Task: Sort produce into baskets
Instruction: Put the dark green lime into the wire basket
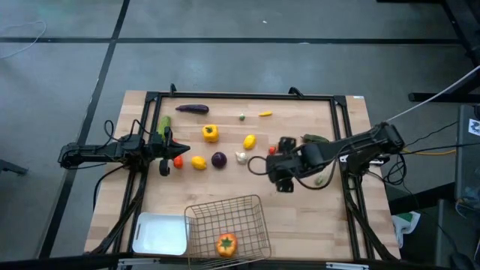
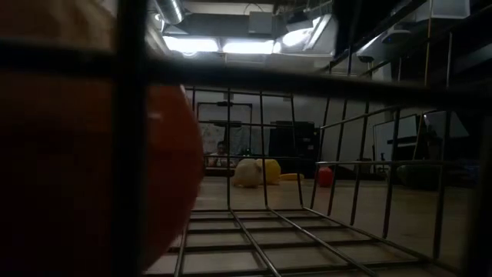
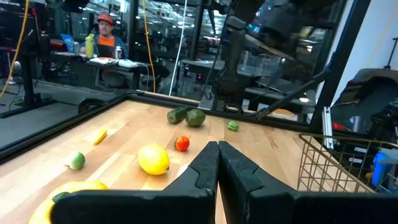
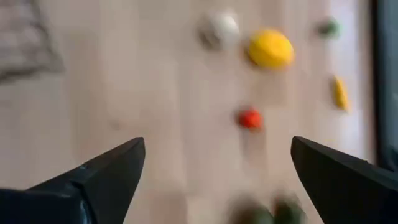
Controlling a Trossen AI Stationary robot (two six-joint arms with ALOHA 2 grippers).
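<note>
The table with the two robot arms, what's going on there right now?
A robot is sorting toy produce into baskets. So far only an orange pepper lies in the wire basket; the white tray beside it holds nothing. The right gripper is open and empty above mid-table, near the garlic and a lemon. The left gripper is shut and empty, waiting by the cucumber. The other pieces, including the eggplant, lie loose on the table.

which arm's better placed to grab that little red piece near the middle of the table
Right, probably. The right pincer is open with the small red piece ahead between its fingers. The left pincer is shut and farther away.
</note>
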